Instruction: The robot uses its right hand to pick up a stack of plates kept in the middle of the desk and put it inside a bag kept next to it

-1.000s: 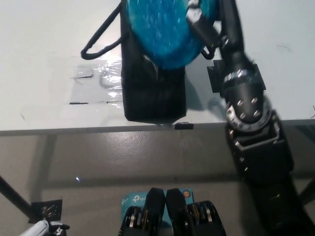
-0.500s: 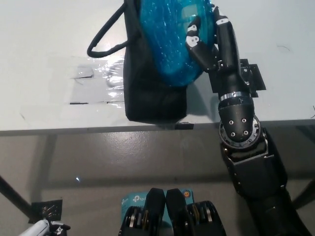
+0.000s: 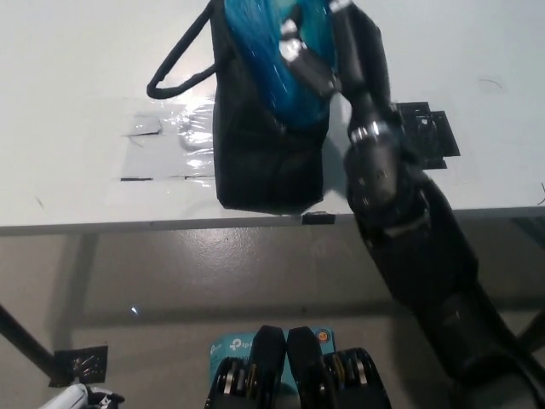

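The desk (image 3: pixel 77 77) is a pale surface filling the upper half of the head view, its front edge running across the middle of the picture. The floor (image 3: pixel 187 273) shows below that edge.

The right arm (image 3: pixel 400 221) is black and enters from the bottom right, reaching up over the desk edge to the top of the picture.

The bag (image 3: pixel 264 153) is black and stands upright on the desk near the front edge. Its mouth faces up. One strap (image 3: pixel 174 72) loops out to the left in the air above the desk.

The stack of plates (image 3: pixel 277 60) is blue and sits partly inside the bag mouth, its upper part above the rim and tilted.

The right hand (image 3: pixel 311 51) is at the bag mouth, with its fingers closed on the stack of plates.

A patch of clear tape (image 3: pixel 170 141) lies on the desk, left of the bag.

A black marker patch (image 3: pixel 430 132) lies on the desk, right of the arm.

The left hand (image 3: pixel 81 399) is white and shows only as a sliver at the lower left; its finger state cannot be determined.
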Controlling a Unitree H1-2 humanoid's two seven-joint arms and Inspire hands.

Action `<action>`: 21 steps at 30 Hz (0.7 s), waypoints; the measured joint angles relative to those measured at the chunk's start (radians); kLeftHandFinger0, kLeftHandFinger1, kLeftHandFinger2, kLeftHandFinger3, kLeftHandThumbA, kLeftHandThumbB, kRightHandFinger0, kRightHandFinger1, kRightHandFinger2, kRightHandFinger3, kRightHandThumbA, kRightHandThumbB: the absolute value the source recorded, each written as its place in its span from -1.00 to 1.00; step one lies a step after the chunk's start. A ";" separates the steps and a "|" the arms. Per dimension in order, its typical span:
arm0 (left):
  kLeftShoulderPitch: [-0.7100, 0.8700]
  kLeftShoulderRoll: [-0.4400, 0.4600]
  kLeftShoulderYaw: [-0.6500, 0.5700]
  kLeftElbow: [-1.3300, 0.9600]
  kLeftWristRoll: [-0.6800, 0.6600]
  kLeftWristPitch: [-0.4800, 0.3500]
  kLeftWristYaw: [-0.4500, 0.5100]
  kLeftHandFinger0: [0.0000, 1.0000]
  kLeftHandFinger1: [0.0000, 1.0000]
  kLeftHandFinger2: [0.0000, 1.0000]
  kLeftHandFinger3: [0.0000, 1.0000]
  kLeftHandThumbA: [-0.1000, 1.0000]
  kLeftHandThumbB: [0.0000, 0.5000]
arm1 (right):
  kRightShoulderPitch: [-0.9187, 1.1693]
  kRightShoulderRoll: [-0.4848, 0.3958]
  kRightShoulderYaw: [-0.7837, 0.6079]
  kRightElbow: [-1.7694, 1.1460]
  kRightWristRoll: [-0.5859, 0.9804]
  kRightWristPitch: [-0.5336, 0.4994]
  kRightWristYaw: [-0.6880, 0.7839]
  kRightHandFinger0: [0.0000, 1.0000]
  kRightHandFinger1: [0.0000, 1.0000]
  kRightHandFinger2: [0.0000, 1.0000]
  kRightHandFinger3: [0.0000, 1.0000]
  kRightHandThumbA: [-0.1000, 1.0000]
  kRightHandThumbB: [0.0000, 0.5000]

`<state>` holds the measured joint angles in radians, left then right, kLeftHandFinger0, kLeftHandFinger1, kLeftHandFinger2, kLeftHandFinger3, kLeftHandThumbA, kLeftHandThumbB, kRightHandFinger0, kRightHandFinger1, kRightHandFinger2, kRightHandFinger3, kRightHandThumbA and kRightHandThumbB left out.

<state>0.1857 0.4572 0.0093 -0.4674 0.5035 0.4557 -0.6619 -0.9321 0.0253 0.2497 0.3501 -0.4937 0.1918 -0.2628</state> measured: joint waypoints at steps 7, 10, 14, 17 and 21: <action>-0.005 -0.019 -0.008 0.000 0.010 0.000 0.000 0.47 0.46 0.62 0.89 -0.26 -1.00 | -0.054 0.048 -0.007 0.107 -0.001 0.025 -0.007 -1.00 -1.00 -0.68 -0.96 -1.00 0.07; -0.005 -0.020 -0.014 0.000 0.012 0.000 0.000 0.46 0.46 0.61 0.86 -0.26 -1.00 | -0.054 0.054 -0.016 0.141 -0.001 0.033 -0.011 -1.00 -1.00 -0.71 -0.99 -1.00 0.07; -0.005 -0.020 -0.016 0.001 0.013 0.000 0.000 0.52 0.51 0.66 0.87 -0.23 -1.00 | -0.050 0.056 -0.063 0.189 0.010 0.043 -0.022 -1.00 -1.00 -0.77 -0.96 -1.00 0.01; -0.005 -0.020 -0.015 0.001 0.013 0.000 0.000 0.48 0.48 0.62 0.81 -0.34 -1.00 | -0.040 0.064 -0.107 0.215 0.020 0.046 -0.043 -1.00 -1.00 -0.93 -0.75 -1.00 -0.22; -0.002 -0.020 -0.015 0.001 0.010 0.000 0.001 0.48 0.47 0.62 0.80 -0.37 -1.00 | -0.013 0.078 -0.126 0.222 0.021 0.049 -0.074 -1.00 -1.00 -0.96 -0.70 -1.00 -0.53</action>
<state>0.1841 0.4372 -0.0053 -0.4668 0.5131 0.4558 -0.6613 -0.9454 0.1036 0.1237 0.5718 -0.4732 0.2408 -0.3373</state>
